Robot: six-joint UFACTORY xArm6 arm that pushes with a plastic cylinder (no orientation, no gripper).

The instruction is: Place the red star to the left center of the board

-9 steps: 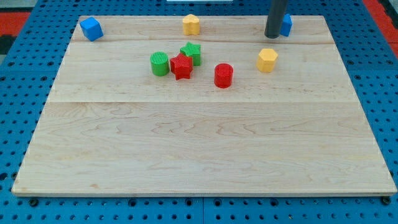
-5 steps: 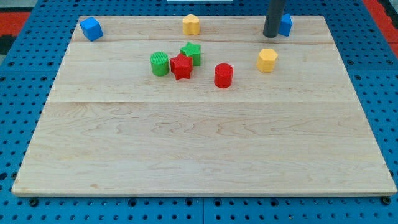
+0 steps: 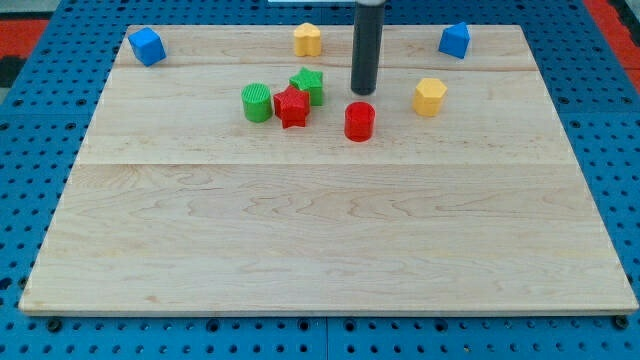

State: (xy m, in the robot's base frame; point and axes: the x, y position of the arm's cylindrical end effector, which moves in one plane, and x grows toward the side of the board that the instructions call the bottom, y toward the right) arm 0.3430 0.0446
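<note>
The red star [image 3: 291,106] lies in the upper middle of the wooden board [image 3: 320,240], touching the green cylinder [image 3: 257,102] on its left and the green star [image 3: 308,85] at its upper right. My tip [image 3: 362,91] stands to the right of the red star and green star, just above the red cylinder [image 3: 359,121]. It touches no block.
A yellow block [image 3: 430,96] lies right of my tip. Another yellow block [image 3: 307,39] sits at the top middle. A blue block [image 3: 147,46] is at the top left corner and a second blue block [image 3: 455,40] at the top right.
My tip has moved left and down from beside the top right blue block to just above the red cylinder. No block has moved.
</note>
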